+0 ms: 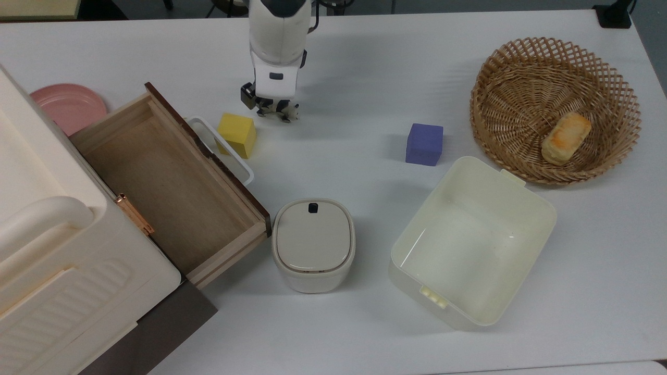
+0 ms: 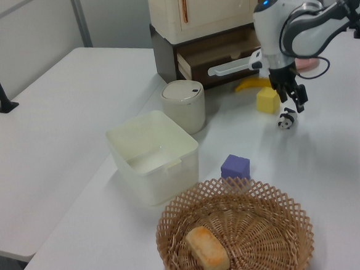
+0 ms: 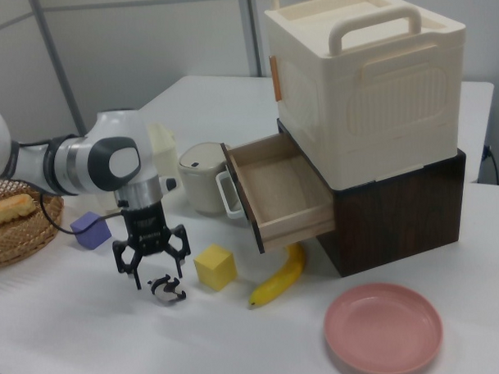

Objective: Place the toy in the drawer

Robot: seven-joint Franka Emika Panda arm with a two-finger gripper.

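My gripper (image 3: pixel 151 262) hangs just above the toy (image 3: pixel 164 290), jaws apart. Toy lies on the surface beside the yellow cube (image 3: pixel 215 266). Judgement: centre over its body, descend straight, then clamp gently.

The drawer (image 1: pixel 172 187) is matt bare wood inside, with a dark brown wood-look front (image 3: pixel 237 200) and a smooth white plastic handle (image 1: pixel 229 151). Beside it, the bin (image 1: pixel 471 242) looks like glossy cream plastic. The basket (image 1: pixel 555 109) is woven wicker.
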